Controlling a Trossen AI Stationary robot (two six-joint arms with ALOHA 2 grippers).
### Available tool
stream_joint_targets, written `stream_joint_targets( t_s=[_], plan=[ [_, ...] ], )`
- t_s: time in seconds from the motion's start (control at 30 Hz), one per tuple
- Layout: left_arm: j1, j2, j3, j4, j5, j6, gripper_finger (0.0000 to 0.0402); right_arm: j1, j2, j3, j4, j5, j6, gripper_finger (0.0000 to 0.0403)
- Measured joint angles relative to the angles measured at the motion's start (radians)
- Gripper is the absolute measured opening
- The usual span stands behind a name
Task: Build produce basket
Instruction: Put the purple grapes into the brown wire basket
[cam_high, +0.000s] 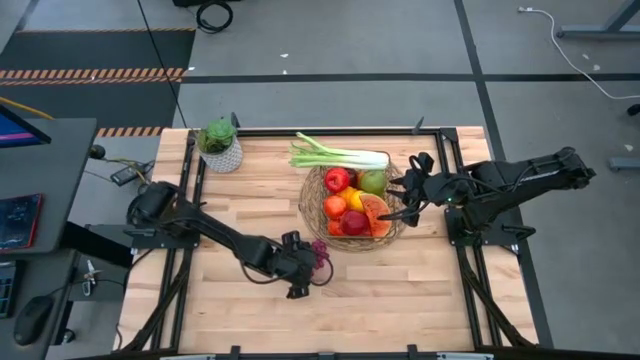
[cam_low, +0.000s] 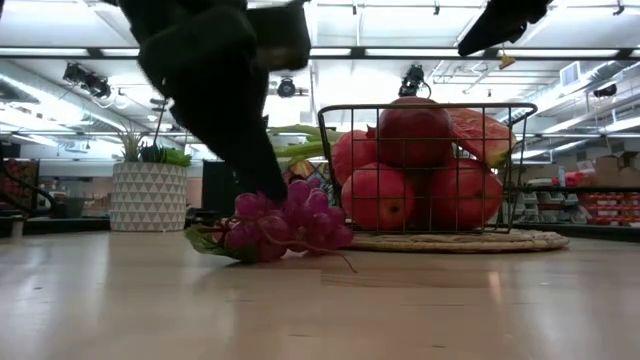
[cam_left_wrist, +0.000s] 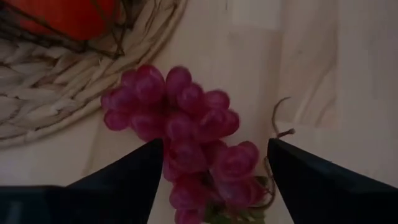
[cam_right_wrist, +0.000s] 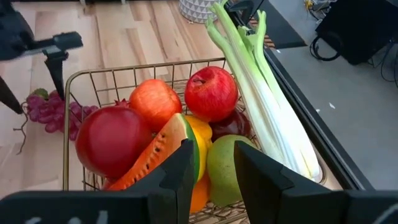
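Observation:
The wire basket (cam_high: 308, 205) stands right of the table's middle. It holds red apples (cam_high: 337, 180), a green pear (cam_high: 373, 181), an orange (cam_high: 335, 206) and a watermelon slice (cam_right_wrist: 158, 152). A leek (cam_high: 340, 155) lies along its far rim. The purple grapes (cam_left_wrist: 186, 124) lie on the table just near-left of the basket. My left gripper (cam_high: 312, 275) is open and low over them, one finger on each side of the bunch. My right gripper (cam_right_wrist: 214, 162) hovers above the basket's right rim, fingers a narrow gap apart with nothing between them. My left gripper comes at the grapes slanting down from the table's left. One finger (cam_left_wrist: 134, 174) stands right against the bunch's side (cam_left_wrist: 177, 152), and I cannot tell whether it touches. The other finger (cam_left_wrist: 317, 180) is clear of the grapes, which lie on the table.
A small green plant in a white patterned pot (cam_high: 220, 143) stands at the far left. The basket sits on a woven round base (cam_low: 450, 240). Bare wood (cam_high: 400, 300) stretches along the table's near side.

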Motion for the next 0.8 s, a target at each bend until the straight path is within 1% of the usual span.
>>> stream_joint_targets(
  t_s=[0.23,0.33,0.47,0.63,0.8],
  plan=[
    [0.020,0.034,0.000,-0.022,-0.002,-0.047,0.0274,0.000,0.002,0.000,0.008,0.000,-0.007,0.0120],
    [0.037,0.040,0.000,-0.026,-0.002,-0.053,0.0256,0.000,0.002,0.000,0.008,0.000,-0.008,0.0120],
    [0.050,0.045,0.001,-0.025,0.013,-0.047,0.0220,0.000,0.002,0.000,0.010,0.000,-0.009,0.0120],
    [0.057,0.038,0.001,-0.032,0.024,-0.019,0.0165,0.000,0.002,0.000,0.010,0.000,-0.008,0.0120],
    [0.058,0.029,0.001,-0.068,0.023,0.009,0.0116,0.000,0.002,0.000,0.010,0.000,-0.009,0.0120]
  ],
)
